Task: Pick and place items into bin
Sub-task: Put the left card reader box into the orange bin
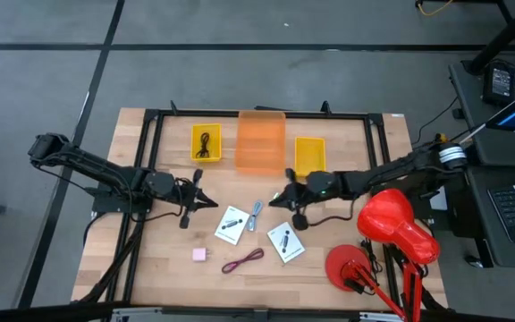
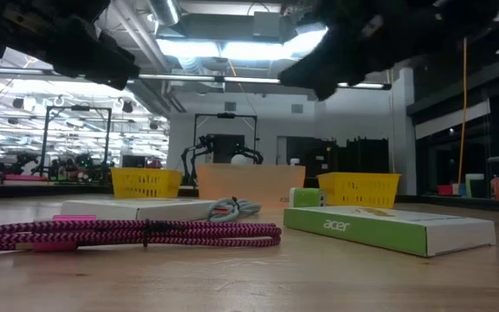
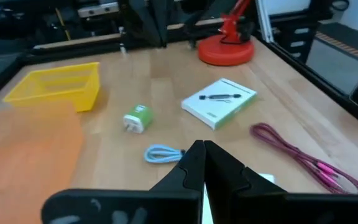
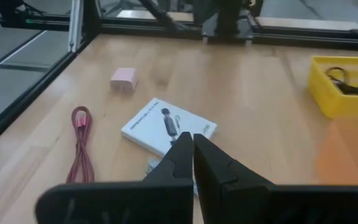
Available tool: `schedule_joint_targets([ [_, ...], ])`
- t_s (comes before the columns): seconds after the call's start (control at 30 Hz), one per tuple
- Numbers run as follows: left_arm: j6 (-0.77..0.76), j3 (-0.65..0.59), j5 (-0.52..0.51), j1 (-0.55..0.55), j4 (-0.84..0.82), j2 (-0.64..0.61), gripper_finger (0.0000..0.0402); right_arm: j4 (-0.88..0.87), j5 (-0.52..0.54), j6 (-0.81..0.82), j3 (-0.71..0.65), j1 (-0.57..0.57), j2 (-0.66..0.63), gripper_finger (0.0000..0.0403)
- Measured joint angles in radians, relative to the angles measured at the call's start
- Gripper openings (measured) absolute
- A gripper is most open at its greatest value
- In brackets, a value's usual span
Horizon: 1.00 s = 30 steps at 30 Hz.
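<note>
We are looking down on a wooden table (image 1: pixel 159 268). The left gripper (image 1: pixel 211 204) is hovering with jaws pressed together, gripping nothing; a white card (image 1: pixel 232 224) is lying just beside it at four o'clock. The right gripper (image 1: pixel 275 199), likewise closed and empty, is hanging above the second card (image 1: pixel 285 241), which sits at six o'clock. A maroon cord (image 1: pixel 243 260) is resting between the cards.

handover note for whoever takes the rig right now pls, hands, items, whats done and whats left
Left hand: shut, empty, above the table's left middle.
Right hand: shut, empty, mirrored at right middle.
Done: black cord lies in the left yellow bin.
Left on the table: two white cards, blue-grey cable, pink square, maroon cord, green cube.
Orange bin and right yellow bin look empty.
</note>
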Motion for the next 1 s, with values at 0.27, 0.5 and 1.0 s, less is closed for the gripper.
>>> schedule_joint_targets([
  [0.27, -0.081, 0.000, -0.001, 0.000, -0.115, 0.002, 0.0002, -0.143, -0.044, -0.001, 0.212, 0.000, 0.183, 0.0000],
  [0.5, -0.132, 0.000, 0.002, -0.011, -0.142, 0.047, 0.0002, -0.273, -0.090, -0.002, 0.365, 0.000, 0.301, 0.0000],
  [1.0, -0.195, 0.000, -0.021, -0.071, -0.022, 0.307, 0.0002, -0.275, -0.171, -0.001, 0.404, 0.024, 0.372, 0.0000],
])
